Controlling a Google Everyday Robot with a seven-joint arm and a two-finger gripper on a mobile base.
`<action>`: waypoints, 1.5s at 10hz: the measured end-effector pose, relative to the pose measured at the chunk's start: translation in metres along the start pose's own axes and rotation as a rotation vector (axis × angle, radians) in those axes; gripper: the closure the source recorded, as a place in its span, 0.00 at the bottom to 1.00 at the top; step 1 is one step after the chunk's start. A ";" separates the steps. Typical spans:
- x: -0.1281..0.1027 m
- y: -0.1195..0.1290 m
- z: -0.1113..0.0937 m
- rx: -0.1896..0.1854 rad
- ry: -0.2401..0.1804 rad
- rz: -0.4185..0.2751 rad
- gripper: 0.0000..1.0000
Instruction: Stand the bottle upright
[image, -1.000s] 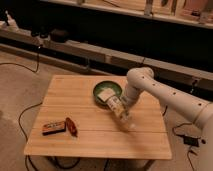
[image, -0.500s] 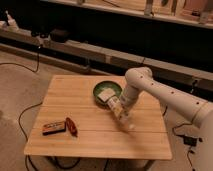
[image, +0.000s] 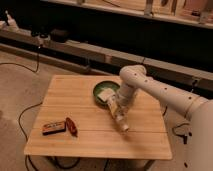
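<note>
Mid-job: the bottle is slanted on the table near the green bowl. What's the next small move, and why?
Probably rotate the wrist slightly to tip the bottle toward vertical. It lies slanted, lower end on the table, upper end at the gripper beside the green bowl, so swing away from the bowl.

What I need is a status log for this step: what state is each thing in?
bottle: tilted, not upright, over the table.
claw: at the bottle's upper end, beside the bowl.
green bowl: upright, something pale inside.
dark packet: lying flat, front left.
red packet: lying flat beside it.
</note>
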 end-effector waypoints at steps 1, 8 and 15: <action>0.000 -0.001 0.000 0.006 -0.003 0.012 0.56; 0.006 -0.048 -0.028 0.197 -0.073 0.345 0.56; 0.002 -0.071 -0.038 0.410 -0.148 0.551 0.56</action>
